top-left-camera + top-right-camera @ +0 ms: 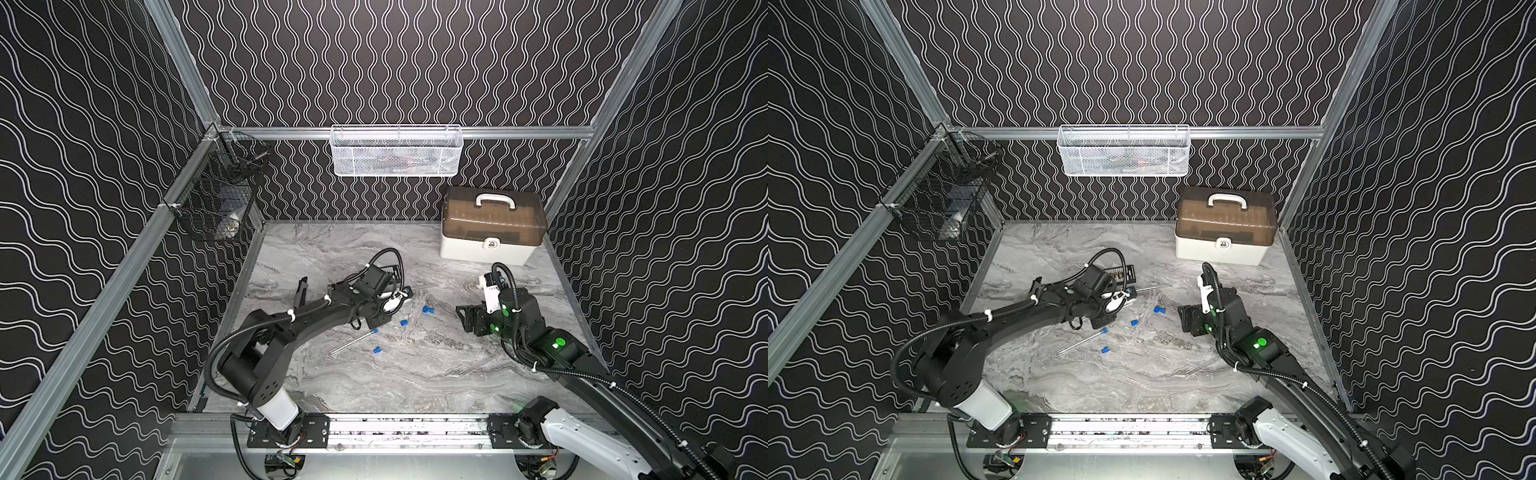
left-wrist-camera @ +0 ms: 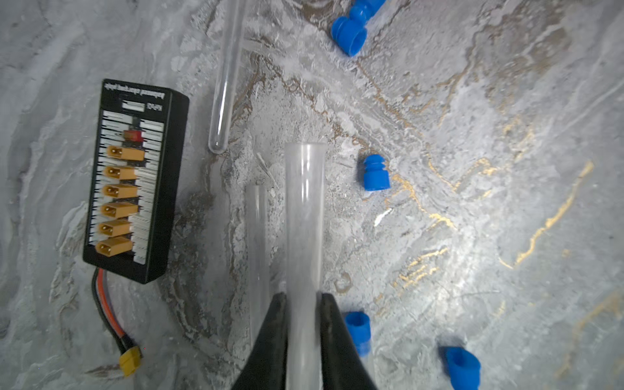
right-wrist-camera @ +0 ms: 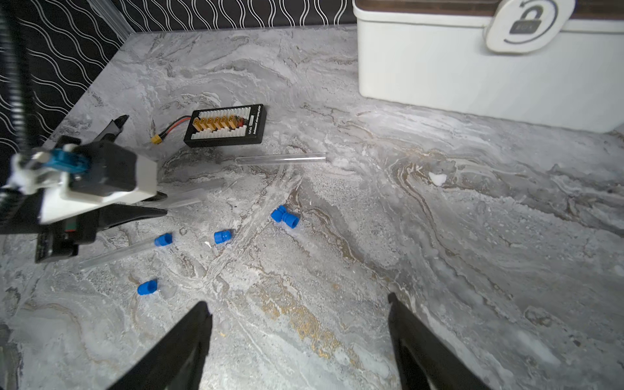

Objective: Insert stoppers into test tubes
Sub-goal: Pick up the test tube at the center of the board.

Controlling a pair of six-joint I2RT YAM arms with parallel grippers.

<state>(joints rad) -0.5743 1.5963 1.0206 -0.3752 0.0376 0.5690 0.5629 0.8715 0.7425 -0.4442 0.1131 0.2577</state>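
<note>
– Marbled grey table (image 1: 374, 386), black wave-patterned walls. What has the left gripper (image 2: 302, 297) got?
– Its black fingers pinch a clear test tube (image 2: 305, 202) at centre-left, open mouth pointing away from the arm. It looks held just clear of the surface, though the angle leaves that unsure.
– And around it?
– A second tube (image 2: 257, 236) lies just beside the held one. A third tube (image 3: 280, 158) lies to the right, near the black connector board (image 3: 224, 126) on the far side.
– The stoppers?
– Four loose ones lie between the arms: a touching pair (image 3: 284, 217), a single stopper (image 3: 223, 236) and the nearest stopper (image 3: 147, 287). The fifth stopper (image 3: 163, 239) sits in the mouth of a capped tube (image 3: 118, 254) lying on the near side of the left gripper.
– The right gripper (image 3: 297, 300)?
– Fingers spread wide, empty, over bare marble at right. A white storage box (image 1: 492, 226) stands in the far right corner.
</note>
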